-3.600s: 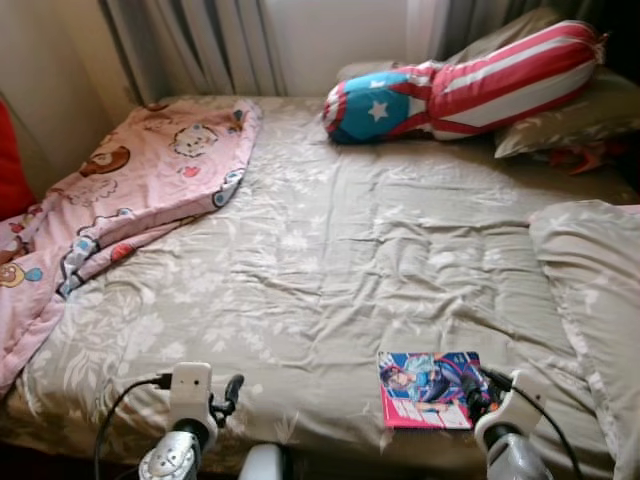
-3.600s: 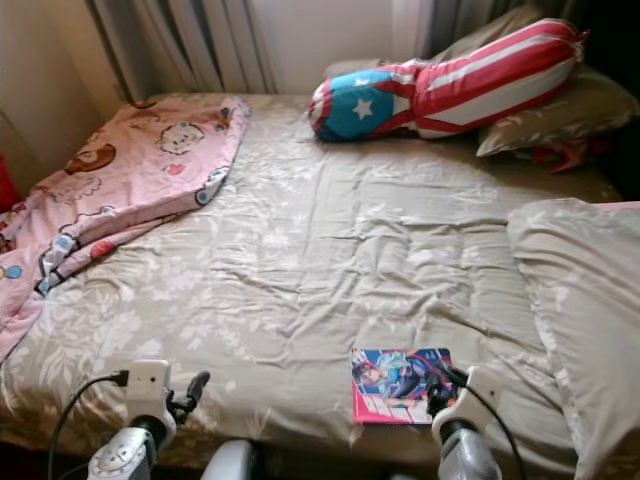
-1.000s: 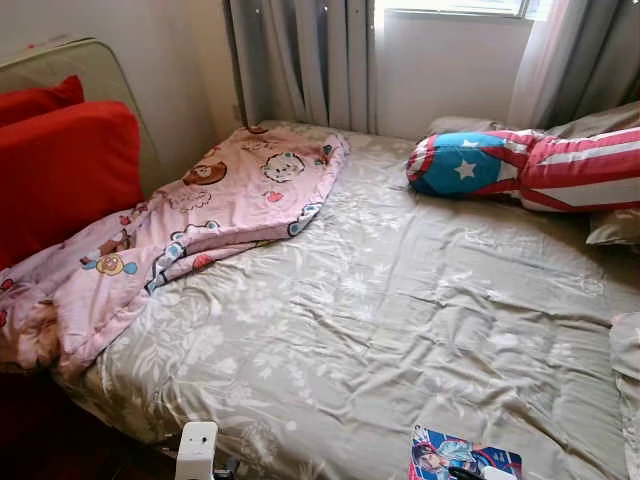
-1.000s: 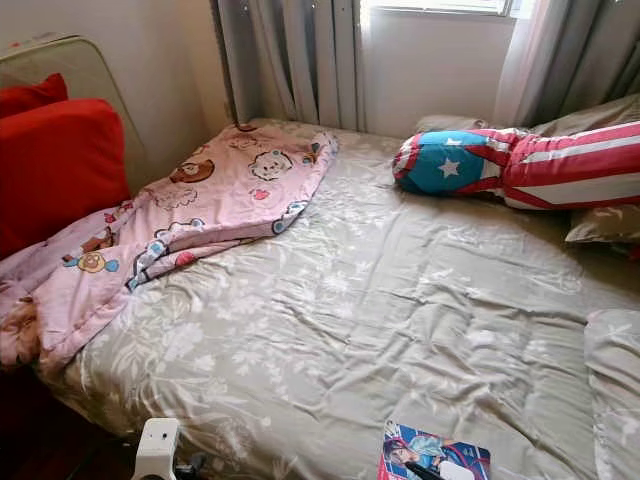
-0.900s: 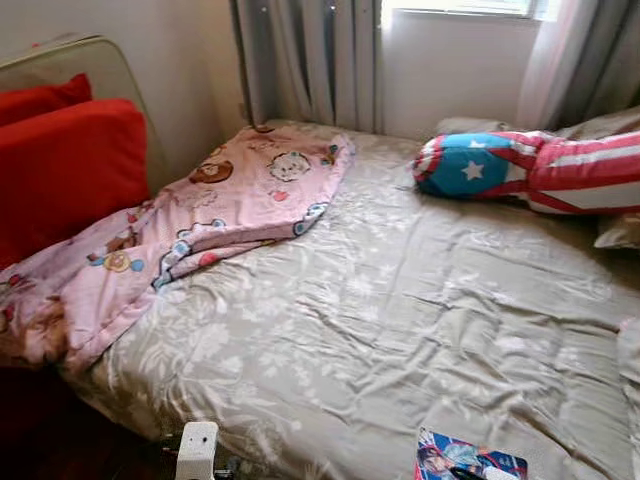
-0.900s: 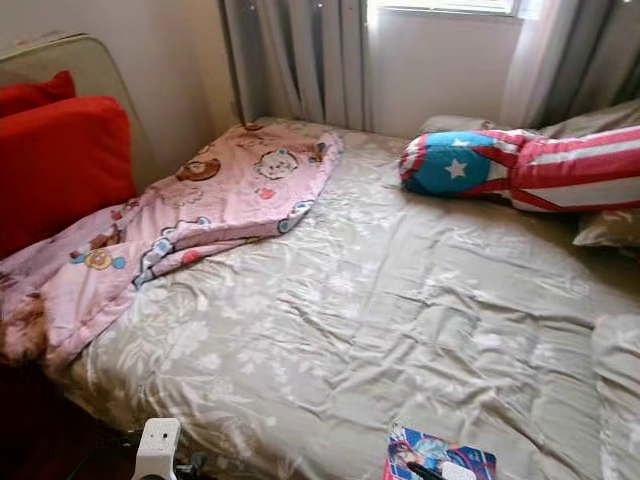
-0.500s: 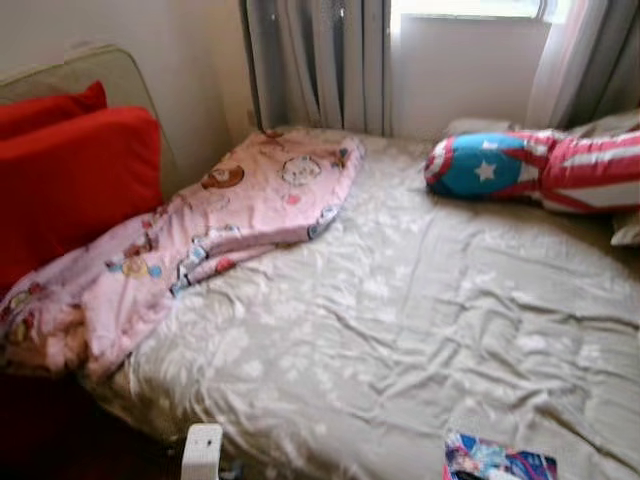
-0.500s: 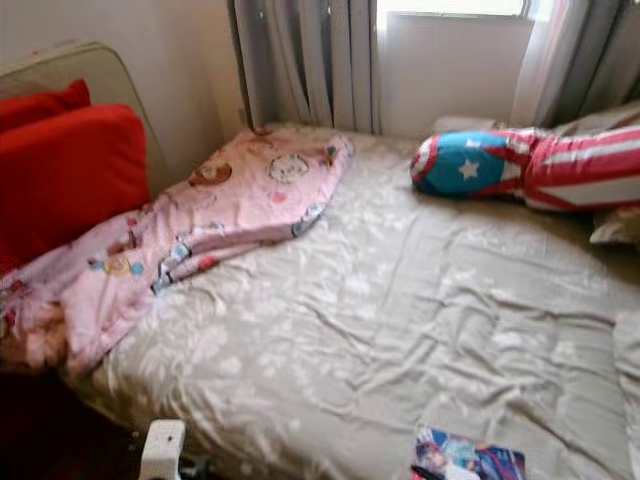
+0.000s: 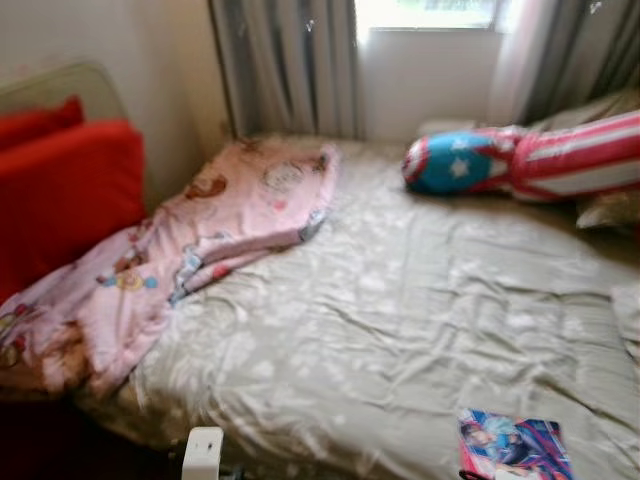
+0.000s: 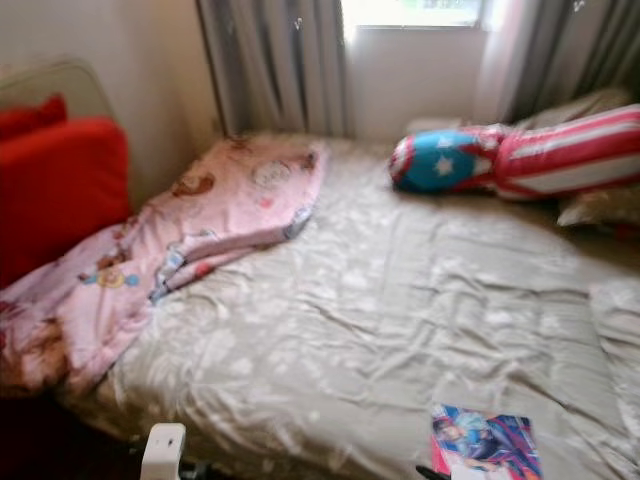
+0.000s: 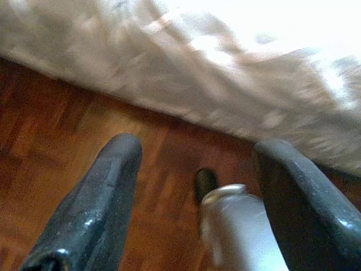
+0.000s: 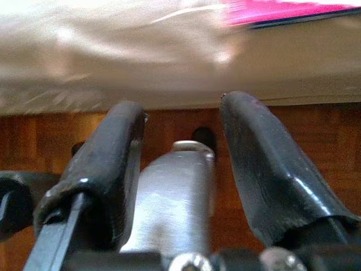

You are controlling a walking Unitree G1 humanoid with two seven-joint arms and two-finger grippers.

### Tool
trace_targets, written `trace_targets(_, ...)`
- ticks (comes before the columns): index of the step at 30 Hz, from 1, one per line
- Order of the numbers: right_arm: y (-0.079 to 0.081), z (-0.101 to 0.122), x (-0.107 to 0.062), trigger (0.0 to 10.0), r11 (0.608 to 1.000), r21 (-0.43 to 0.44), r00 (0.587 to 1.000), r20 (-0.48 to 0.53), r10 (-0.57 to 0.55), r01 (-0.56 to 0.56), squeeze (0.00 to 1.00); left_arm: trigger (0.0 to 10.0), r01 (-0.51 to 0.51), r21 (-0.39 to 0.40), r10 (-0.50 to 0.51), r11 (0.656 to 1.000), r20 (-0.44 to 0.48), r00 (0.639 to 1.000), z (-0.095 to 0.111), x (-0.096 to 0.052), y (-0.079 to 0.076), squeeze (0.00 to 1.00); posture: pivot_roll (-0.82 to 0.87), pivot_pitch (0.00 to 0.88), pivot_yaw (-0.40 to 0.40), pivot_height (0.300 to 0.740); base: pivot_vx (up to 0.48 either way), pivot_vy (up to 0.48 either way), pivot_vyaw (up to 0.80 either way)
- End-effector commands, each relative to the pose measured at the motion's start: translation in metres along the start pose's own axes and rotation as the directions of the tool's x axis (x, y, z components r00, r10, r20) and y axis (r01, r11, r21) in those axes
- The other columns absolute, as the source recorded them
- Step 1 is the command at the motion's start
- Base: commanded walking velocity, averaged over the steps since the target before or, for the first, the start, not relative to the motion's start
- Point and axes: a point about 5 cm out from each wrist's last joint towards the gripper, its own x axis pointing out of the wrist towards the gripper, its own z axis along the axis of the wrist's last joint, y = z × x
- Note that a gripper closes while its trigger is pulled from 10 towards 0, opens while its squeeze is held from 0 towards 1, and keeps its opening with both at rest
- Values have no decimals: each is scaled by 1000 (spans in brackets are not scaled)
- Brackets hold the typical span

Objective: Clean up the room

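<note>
A colourful comic book (image 9: 513, 445) lies flat at the near right edge of the bed (image 9: 400, 300); its pink edge (image 12: 282, 11) also appears in the right wrist view. A crumpled pink cartoon blanket (image 9: 210, 230) spills over the bed's left side. A red, white and blue star bolster (image 9: 520, 160) rests at the far right. My left gripper (image 11: 196, 148) hangs open over the wooden floor beside the bed's edge, holding nothing. My right gripper (image 12: 181, 107) is open and empty, low in front of the mattress just below the book.
Red cushions (image 9: 60, 190) stand against the wall on the left. Grey curtains (image 9: 285, 65) and a window are behind the bed. A beige pillow (image 9: 605, 210) lies at the far right. Dark wooden floor (image 11: 51, 141) runs along the bed's near side.
The whole picture has shifted and blurred as the camera moved; the head now looks higher and more to the left than 3.6 s ago. Nothing on the bed has moved.
</note>
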Motion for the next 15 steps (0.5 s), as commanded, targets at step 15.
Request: trace_targets(15,4,3,1,10000,1000,-6,1000,5,11,-11,0,10000,-22,6,22,1000,-9,1000,-2,-1,10,0,-5,0,22,740,0,405,0)
